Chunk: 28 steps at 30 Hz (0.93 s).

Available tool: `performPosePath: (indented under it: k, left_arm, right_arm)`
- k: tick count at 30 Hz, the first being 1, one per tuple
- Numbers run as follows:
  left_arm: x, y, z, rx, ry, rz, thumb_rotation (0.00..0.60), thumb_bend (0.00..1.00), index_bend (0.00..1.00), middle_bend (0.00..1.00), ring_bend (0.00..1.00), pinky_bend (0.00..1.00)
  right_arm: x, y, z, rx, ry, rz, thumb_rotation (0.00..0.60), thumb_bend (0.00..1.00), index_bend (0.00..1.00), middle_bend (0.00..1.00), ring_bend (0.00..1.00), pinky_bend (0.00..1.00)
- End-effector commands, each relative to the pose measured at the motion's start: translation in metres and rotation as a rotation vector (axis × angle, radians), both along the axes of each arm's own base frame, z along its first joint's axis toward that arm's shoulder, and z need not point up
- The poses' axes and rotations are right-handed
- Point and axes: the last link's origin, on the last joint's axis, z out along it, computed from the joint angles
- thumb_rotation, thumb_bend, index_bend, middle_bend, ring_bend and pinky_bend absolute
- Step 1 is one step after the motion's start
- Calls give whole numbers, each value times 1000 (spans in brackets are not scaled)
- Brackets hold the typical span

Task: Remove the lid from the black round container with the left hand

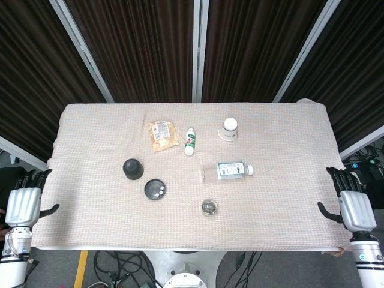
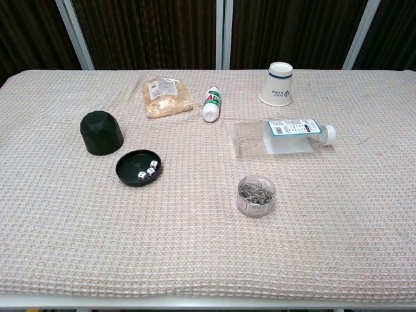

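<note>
1. Two hands hang off the table's near corners in the head view: the left hand point(image 1: 23, 206) and the right hand point(image 1: 355, 209), each with fingers spread and holding nothing.
2. A clear tub of metal clips point(image 2: 256, 195) sits nearest on the table point(image 2: 208, 260).
3. The black round container point(image 2: 138, 168) lies uncovered with dice point(image 2: 148, 171) inside; its lid point(image 2: 101, 132) stands just beside it, behind and to the left.
4. Farther back lies a clear bottle point(image 2: 283, 137) on its side.
5. Farthest are a snack packet point(image 2: 167, 95), a small white bottle point(image 2: 211, 103) and a paper cup point(image 2: 278, 84).
</note>
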Motion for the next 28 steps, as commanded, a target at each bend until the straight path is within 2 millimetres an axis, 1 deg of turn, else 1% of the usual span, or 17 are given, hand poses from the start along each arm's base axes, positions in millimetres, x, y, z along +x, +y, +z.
performPosePath:
  k: [1,6,14,22,28]
  left_arm:
    - [0,-5,4,-1,18,11,600,36,156,190,108,189]
    - [-1,-7,3,7,3,11,600,36,157,190,108,189]
    - [0,-8,1,-2,-11,8,600,36,157,190,108,185]
    - [-3,-9,2,-12,-15,24,600,36,157,190,108,175]
    - [-2,-8,1,-15,-26,18,600,36,157,190,108,168]
  right_arm:
    - [0,0,-4,7,6,0,600,206,45,62,0,8]
    - [-2,0,-5,9,19,-1,600,206,45,62,0,8]
    - [-4,2,1,-6,22,-4,600,199,45,62,0,8]
    - [-4,0,-4,14,29,-11,600,202,45,62,0,8]
    - [-3,1,-2,6,29,-9,600,202,45,62,0,8]
